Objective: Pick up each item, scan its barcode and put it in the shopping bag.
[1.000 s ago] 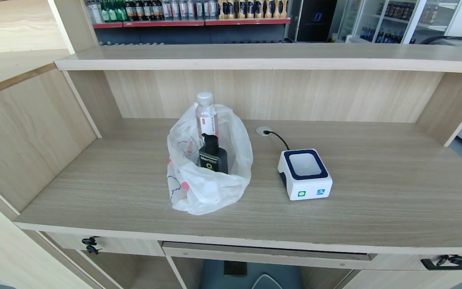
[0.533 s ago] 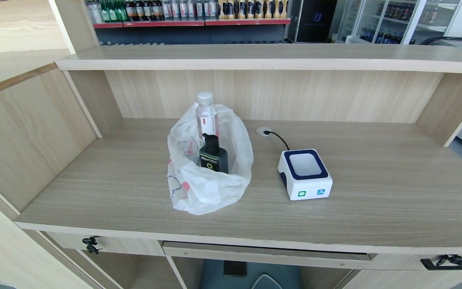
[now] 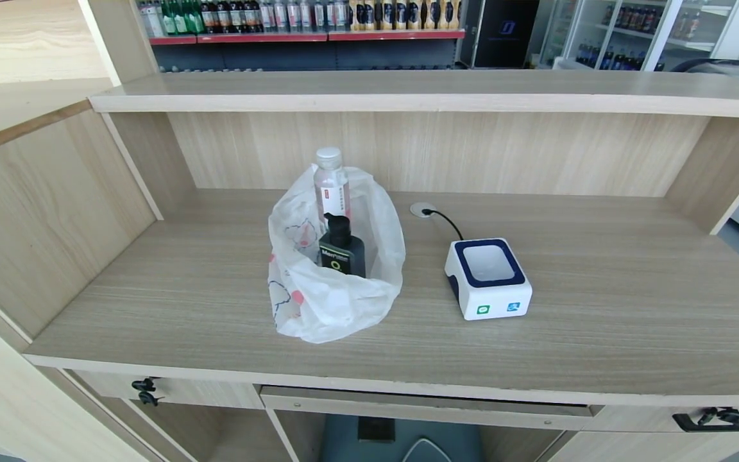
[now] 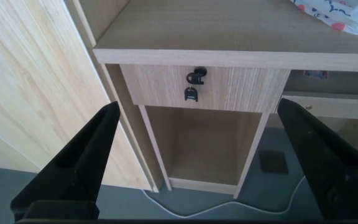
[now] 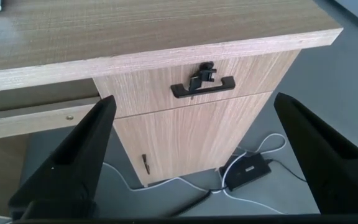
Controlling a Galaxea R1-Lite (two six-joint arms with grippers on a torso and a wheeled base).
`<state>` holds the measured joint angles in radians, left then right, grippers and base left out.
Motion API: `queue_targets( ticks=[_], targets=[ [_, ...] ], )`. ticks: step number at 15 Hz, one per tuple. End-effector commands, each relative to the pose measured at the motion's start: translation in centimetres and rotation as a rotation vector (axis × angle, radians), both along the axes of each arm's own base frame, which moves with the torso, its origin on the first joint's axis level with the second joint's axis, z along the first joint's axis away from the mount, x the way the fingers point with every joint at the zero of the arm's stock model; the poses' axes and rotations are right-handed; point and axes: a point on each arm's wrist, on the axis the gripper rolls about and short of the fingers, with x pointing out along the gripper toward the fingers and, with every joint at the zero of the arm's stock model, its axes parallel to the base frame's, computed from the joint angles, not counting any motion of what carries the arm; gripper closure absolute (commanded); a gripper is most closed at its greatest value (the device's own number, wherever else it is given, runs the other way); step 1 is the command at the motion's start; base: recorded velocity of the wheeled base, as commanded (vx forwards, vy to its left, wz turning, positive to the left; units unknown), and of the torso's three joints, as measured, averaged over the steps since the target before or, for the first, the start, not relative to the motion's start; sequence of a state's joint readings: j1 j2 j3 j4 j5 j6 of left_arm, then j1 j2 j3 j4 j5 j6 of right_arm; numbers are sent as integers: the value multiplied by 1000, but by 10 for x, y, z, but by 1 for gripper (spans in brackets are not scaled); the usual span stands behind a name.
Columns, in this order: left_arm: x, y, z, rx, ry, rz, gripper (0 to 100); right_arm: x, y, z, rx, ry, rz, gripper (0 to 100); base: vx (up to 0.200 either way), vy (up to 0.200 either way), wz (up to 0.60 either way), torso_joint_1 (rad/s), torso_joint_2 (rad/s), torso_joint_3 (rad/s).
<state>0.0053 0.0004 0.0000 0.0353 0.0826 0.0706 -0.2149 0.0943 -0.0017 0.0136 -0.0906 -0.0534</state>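
Translucent shopping bag (image 3: 334, 301), pink bottle (image 3: 331, 186) and black pump bottle (image 3: 342, 251) inside, bases hidden, well above left pincer (image 4: 197, 107) and right pincer (image 5: 194, 99), both released.

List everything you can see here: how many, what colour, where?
shopping bag: one, white plastic, on the counter
clear bottle: one, white cap, upright in the bag
pump bottle: one, black, in the bag
scanner: one, white, dark blue top, right of the bag
cable: one, black, from scanner to counter hole
keys: one set, black, left drawer lock
handle: one, black, right cabinet front
left gripper: one, black, open, facing the left drawer
right gripper: one, black, open, facing the right cabinet front
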Motion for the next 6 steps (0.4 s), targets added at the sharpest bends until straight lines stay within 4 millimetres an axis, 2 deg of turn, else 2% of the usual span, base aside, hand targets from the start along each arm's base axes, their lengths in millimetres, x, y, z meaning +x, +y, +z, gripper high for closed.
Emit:
queue_targets(
  ticks=[1,4,6],
  targets=[
    [0,0,0,0,0,1,0,0,0,0,1,7,0,0,0,0,0,0,0,0],
    [0,0,0,0,0,1,0,0,0,0,1,7,-1,0,0,0,0,0,0,0],
    [0,0,0,0,0,1,0,-1,-2,-2,3,36,-69,0,0,0,0,0,0,0]
  ],
)
